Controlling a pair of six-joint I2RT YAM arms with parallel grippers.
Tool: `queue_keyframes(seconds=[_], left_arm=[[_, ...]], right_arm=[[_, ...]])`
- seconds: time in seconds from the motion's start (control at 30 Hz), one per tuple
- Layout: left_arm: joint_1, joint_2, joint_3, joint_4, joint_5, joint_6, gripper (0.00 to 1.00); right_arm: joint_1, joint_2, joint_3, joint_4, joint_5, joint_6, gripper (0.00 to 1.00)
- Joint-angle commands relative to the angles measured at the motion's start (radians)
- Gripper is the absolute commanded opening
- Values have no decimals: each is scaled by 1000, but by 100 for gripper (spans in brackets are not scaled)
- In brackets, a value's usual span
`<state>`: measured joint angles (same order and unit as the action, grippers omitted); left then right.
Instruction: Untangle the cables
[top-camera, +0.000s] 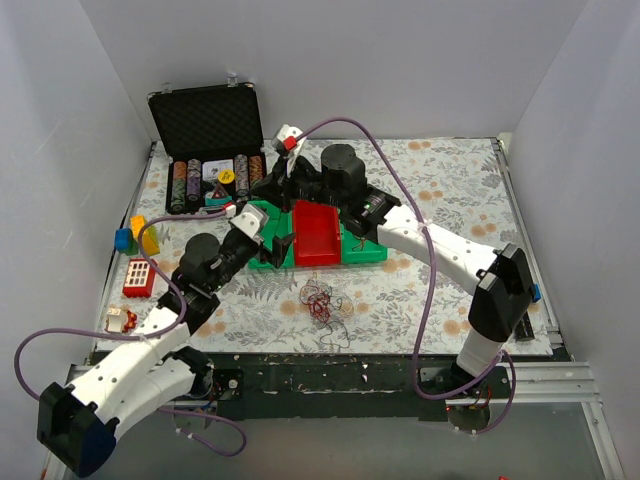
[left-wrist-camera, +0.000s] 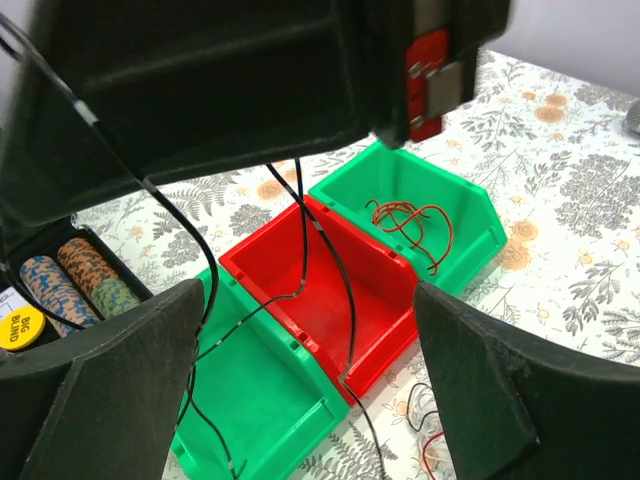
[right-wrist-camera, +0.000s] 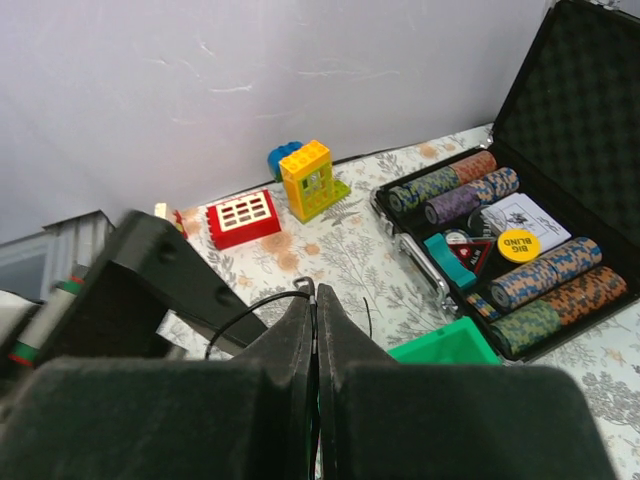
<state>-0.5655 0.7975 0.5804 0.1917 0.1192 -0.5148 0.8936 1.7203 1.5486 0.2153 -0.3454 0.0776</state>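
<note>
I see the right gripper (right-wrist-camera: 316, 300) pinched on the black cable (left-wrist-camera: 300, 230), which hangs over the left green bin; the left gripper (left-wrist-camera: 310, 370) gapes around it. Its tail hangs clear of the tangle (top-camera: 320, 300) on the table (top-camera: 450, 200).

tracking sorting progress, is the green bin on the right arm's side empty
not empty: a loose red cable lies inside the green bin

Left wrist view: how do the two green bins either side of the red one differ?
The farther green bin holds a loose coil of red cable; the nearer green bin holds no coil. A black cable hangs down over the nearer green bin, while none reaches the farther one. Both are open-topped, alike in shape, and flank the red bin.
</note>
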Motion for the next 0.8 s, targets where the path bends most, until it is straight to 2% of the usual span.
queue_keyframes(seconds=[0.0,0.17,0.23,0.27,0.37,0.43,0.47,0.53,0.63,0.7,0.77], left_arm=[[4,37,-4,74,-1,-13,79],[6,52,-8,95,43,-14,30],[7,54,1,89,33,-17,5],[7,52,6,89,16,-14,0],[15,36,7,98,-39,-7,0],[24,26,7,98,-75,-13,0],[32,22,10,94,-88,-19,0],[56,23,15,77,-98,-43,0],[94,43,25,48,-70,-85,0],[111,61,35,45,-59,-111,0],[118,86,44,58,-56,-139,0]], right_arm=[[21,-62,41,68,-26,62,1],[24,-70,28,42,-12,80,1],[24,-71,31,16,-4,85,1],[24,-71,36,-3,-3,85,1],[22,-82,45,-74,12,74,4],[18,-103,39,-132,23,71,18],[13,-116,28,-154,22,73,27],[1,-146,7,-189,20,73,34],[-18,-203,-45,-214,19,79,53],[-28,-243,-82,-244,16,79,58],[-38,-286,-131,-241,19,79,59]])
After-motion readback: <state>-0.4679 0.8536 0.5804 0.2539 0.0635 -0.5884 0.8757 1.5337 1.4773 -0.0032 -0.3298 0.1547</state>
